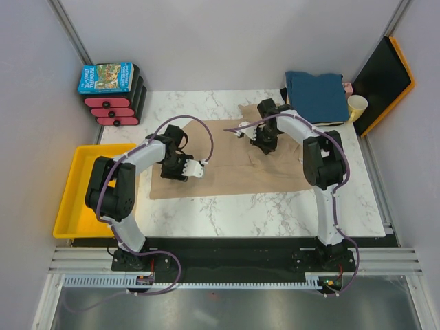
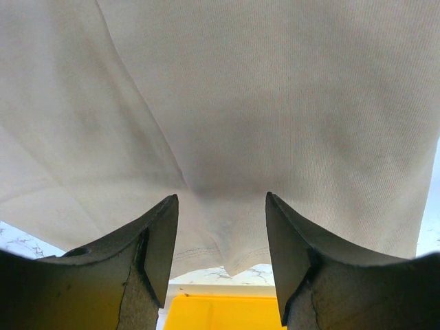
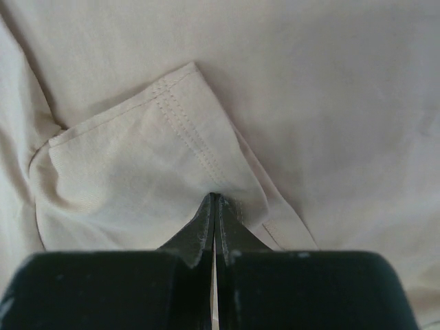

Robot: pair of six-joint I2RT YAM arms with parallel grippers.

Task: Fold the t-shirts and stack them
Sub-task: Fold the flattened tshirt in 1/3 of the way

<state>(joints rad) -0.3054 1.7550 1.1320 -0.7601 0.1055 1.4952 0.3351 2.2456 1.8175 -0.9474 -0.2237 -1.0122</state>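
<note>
lying crosswise, the tan t-shirt [image 1: 240,165] was pinched at its sleeve by shut right fingers [image 3: 203,230], its near-left hem framed by wide left fingers [image 2: 161,240].

Both arms are covering parts of the tan t-shirt [image 1: 234,172] in the top view. The left wrist view is cropping that shirt on three sides and cutting the left gripper [image 2: 220,206] fingers at the bottom edge; the yellow tray [image 2: 220,315] is showing only as a sliver. The right gripper [image 3: 214,201] is pressing together at a folded hem, and whether it is catching cloth is unclear. The teal t-shirt [image 1: 316,93] is hiding most of a dark layer beneath it.
</note>
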